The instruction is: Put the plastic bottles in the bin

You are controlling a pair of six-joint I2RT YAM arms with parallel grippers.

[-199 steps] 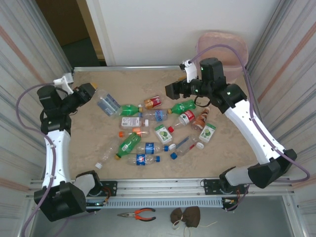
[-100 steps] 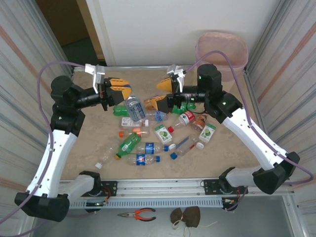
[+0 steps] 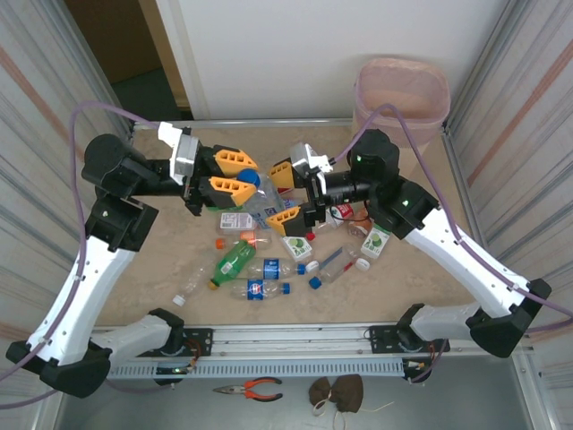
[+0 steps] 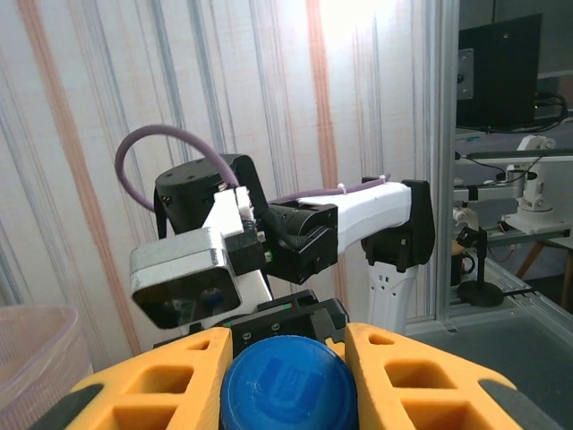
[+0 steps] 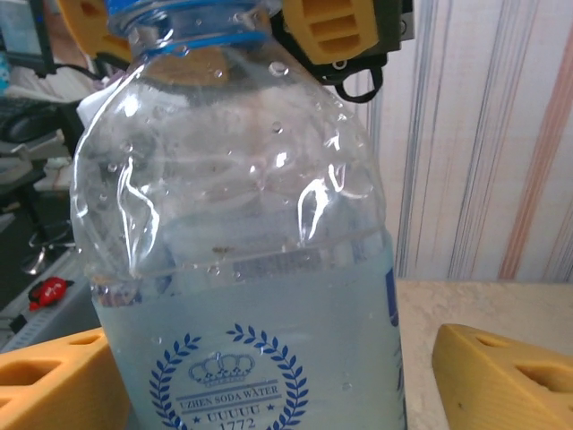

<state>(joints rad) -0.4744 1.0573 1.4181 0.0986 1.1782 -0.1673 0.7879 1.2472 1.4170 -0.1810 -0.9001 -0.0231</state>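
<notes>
A clear soda-water bottle [image 3: 266,195] with a blue crest label [image 5: 251,296] hangs above the middle of the table. My left gripper [image 3: 243,176] is shut on its blue cap [image 4: 288,387], an orange finger [image 4: 161,394] on each side. My right gripper [image 3: 285,195] is open around the bottle's body. Its right finger [image 5: 510,376] stands clear of the bottle, and its left finger [image 5: 54,381] is close against it. Several more plastic bottles [image 3: 235,257] lie on the table below. The pale pink bin [image 3: 401,90] stands at the far right corner.
Loose bottles and caps are spread across the table's middle [image 3: 269,268]. Orange-handled pliers [image 3: 253,388] and a brown lump [image 3: 337,391] lie below the front rail. Corrugated walls close in both sides.
My left arm has swung right and lifted the clear bottle off the table by its cap. My right gripper has come left and now has a finger on each side of the bottle's body.
</notes>
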